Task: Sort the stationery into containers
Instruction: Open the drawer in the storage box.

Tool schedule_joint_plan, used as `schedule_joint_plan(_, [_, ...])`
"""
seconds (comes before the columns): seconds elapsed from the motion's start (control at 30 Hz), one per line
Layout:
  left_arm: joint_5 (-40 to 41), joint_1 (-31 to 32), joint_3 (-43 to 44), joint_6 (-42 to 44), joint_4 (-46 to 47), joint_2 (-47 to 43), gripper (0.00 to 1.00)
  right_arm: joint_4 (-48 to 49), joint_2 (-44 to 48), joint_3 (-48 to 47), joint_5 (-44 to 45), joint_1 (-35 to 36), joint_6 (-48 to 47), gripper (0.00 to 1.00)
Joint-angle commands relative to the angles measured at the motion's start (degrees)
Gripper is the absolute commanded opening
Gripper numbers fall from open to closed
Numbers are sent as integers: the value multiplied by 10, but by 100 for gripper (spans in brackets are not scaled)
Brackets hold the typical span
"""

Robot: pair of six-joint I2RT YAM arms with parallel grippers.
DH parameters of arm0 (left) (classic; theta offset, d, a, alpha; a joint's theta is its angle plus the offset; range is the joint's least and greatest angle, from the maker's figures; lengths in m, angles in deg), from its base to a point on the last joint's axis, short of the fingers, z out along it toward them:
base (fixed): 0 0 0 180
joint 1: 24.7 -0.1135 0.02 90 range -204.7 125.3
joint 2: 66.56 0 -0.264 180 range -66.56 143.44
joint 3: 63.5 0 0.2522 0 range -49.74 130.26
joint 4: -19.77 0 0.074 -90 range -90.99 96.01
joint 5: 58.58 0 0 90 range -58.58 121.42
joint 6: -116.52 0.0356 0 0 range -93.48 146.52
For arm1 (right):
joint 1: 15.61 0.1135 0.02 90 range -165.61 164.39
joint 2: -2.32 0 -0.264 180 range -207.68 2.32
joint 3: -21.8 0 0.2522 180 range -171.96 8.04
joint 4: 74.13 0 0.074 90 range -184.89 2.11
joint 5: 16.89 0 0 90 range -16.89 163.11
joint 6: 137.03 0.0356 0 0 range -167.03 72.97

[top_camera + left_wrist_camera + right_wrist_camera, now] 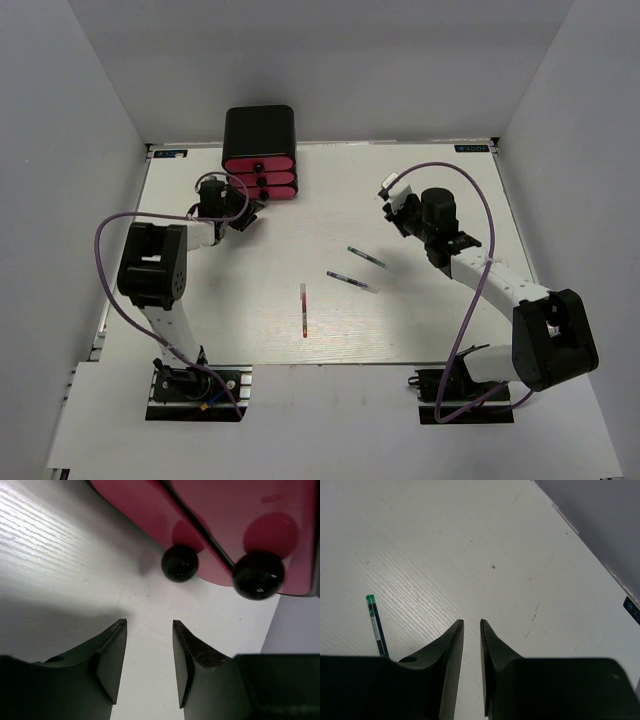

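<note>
The containers (258,150) are three stacked pink drawers in a glossy black box at the table's far edge. In the left wrist view the pink drawer fronts (235,520) fill the top, with two black knobs (180,563) (258,575) just beyond my fingers. My left gripper (149,622) (246,213) is open and empty, low over the table right in front of the drawers. A red pen (303,310) and two dark pens (366,257) (352,282) lie mid-table. My right gripper (472,621) (389,204) hovers at the far right, its jaws a narrow gap apart with nothing between. A green-tipped pen (376,625) lies to its left.
The white table (450,330) is boxed in by grey walls on three sides. Its far edge and a wall (600,515) show at the upper right of the right wrist view. Purple cables loop off both arms.
</note>
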Motion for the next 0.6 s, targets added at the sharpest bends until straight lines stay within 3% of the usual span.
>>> schedule_joint_plan(0.0, [-1,-3,21,-1,24,14,52,18,13,7,-7,-4,11,26])
schedule_joint_plan(0.17, [-7,-3,57,-1,30,47,53,19,12,7,-2,-4,6,27])
schedule_joint_plan(0.57, [-13,-3,47,-19,106,62,59,22,-2,6,-5,-4,6,27])
